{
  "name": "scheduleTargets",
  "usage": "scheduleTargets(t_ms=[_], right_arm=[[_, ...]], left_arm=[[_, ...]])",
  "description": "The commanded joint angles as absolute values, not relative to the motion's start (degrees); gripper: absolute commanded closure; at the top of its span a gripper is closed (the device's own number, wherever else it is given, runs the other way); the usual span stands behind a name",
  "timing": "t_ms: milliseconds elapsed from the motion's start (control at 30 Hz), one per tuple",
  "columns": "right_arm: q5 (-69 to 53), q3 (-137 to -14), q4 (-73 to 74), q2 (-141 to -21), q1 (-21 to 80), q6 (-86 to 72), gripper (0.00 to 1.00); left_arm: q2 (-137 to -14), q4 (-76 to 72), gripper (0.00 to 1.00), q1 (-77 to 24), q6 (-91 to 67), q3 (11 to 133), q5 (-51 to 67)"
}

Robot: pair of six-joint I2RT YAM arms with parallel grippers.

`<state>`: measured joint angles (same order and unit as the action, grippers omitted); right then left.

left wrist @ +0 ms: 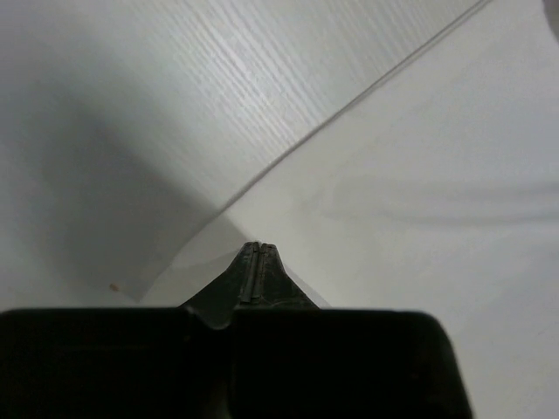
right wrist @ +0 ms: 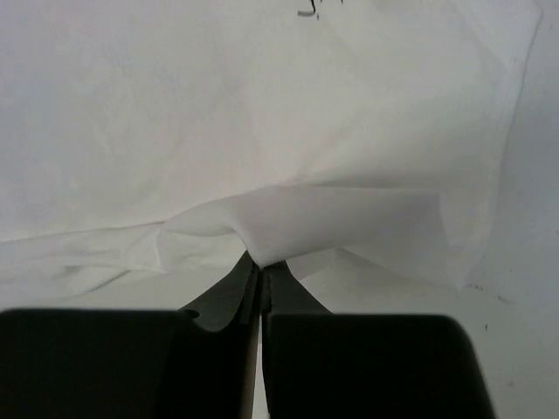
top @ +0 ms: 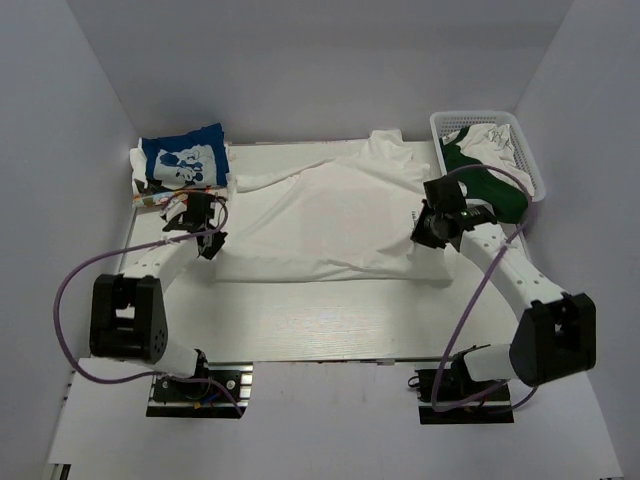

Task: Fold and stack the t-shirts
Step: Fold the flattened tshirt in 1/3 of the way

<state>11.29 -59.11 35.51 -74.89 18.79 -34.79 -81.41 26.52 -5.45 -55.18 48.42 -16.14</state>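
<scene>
The large white t-shirt (top: 320, 215) lies spread across the middle of the table, and its red logo does not show. The blue t-shirt with white cartoon print (top: 185, 158) lies folded at the back left. My left gripper (top: 208, 232) is at the white shirt's left edge. In the left wrist view its jaws (left wrist: 259, 250) are shut, seemingly pinching the taut shirt edge (left wrist: 419, 175), which casts a shadow on the table. My right gripper (top: 425, 225) is at the shirt's right edge, shut (right wrist: 262, 262) on a raised fold of white cloth (right wrist: 332, 218).
A white basket (top: 530, 150) at the back right holds green and white clothes, and a green garment (top: 495, 190) hangs over its near side beside my right arm. White walls enclose the table on the left, back and right. Bare table (top: 330, 320) lies near the shirt's front edge.
</scene>
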Motion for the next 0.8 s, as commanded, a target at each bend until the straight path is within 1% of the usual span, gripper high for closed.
scheduleTargets(t_ms=[0, 33, 100, 133, 167, 200, 233, 267, 300, 333, 367, 400, 433, 467, 533, 567, 633, 667, 767], right_arm=[[13.6, -64.6, 29.0, -80.0, 16.6, -33.0, 1.00], [14.0, -68.2, 29.0, -84.2, 16.4, -33.0, 1.00], [13.9, -70.8, 29.0, -87.4, 14.9, -31.5, 1.00], [13.5, -75.2, 28.8, -92.6, 14.8, -31.0, 1.00], [13.4, -76.5, 28.7, -94.2, 14.2, -30.6, 1.00], [13.4, -77.8, 28.0, -95.8, 13.6, -29.7, 0.91], [11.0, -82.8, 28.3, -101.2, 12.8, -29.4, 0.84], [10.1, -84.9, 29.3, -103.3, 12.7, -29.0, 0.76], [8.6, -88.4, 30.5, -108.4, 12.2, -27.9, 0.49], [8.2, -91.6, 30.9, -108.5, 12.1, -27.3, 0.39], [7.9, -93.0, 31.4, -112.2, 12.1, -26.8, 0.30], [6.4, -94.4, 31.8, -113.1, 12.1, -25.3, 0.17], [5.8, -95.2, 33.6, -113.4, 12.4, -24.9, 0.10], [3.6, -93.8, 33.1, -111.7, 12.6, -23.8, 0.10], [1.9, -85.1, 28.1, -109.1, 13.5, -22.8, 0.10], [0.6, -79.9, 25.3, -104.3, 13.9, -22.2, 0.10], [0.6, -71.4, 22.6, -101.1, 14.0, -22.1, 0.10], [0.5, -69.5, 22.1, -97.2, 14.1, -22.5, 0.10], [-1.2, -60.9, 20.7, -93.1, 14.3, -22.6, 0.10]], left_arm=[[-86.2, 26.4, 1.00, -4.8, -56.3, 53.7, -20.5], [-87.6, 26.4, 1.00, -4.8, -56.3, 55.4, -21.0], [-92.0, 25.6, 1.00, -3.8, -56.3, 57.4, -21.0], [-93.4, 25.6, 1.00, -3.8, -56.3, 59.8, -21.5], [-94.9, 25.6, 1.00, -3.8, -56.3, 61.1, -21.5], [-97.8, 25.6, 1.00, -3.8, -56.3, 62.3, -22.1], [-99.2, 25.6, 1.00, -3.3, -55.7, 64.8, -22.1], [-100.5, 27.9, 0.76, -3.3, -55.7, 66.3, -22.7], [-102.3, 28.5, 0.51, -3.3, -55.7, 68.2, -23.7], [-102.8, 28.5, 0.23, -3.3, -55.7, 69.0, -23.7], [-102.8, 29.3, 0.01, -3.3, -55.7, 69.8, -24.7], [-102.8, 31.1, 0.00, -3.3, -55.7, 71.2, -25.6], [-102.8, 32.2, 0.00, -2.7, -55.7, 71.8, -27.3], [-101.6, 33.0, 0.00, -2.7, -55.7, 71.8, -27.9], [-99.3, 33.6, 0.00, -2.7, -55.2, 70.8, -27.9], [-96.4, 31.5, 0.00, -2.7, -53.5, 68.5, -26.7], [-93.1, 29.1, 0.00, -2.7, -51.6, 65.5, -22.7], [-91.6, 27.9, 0.00, -2.7, -50.7, 62.3, -21.2], [-86.0, 22.5, 0.00, -3.9, -48.6, 56.5, -16.4]])
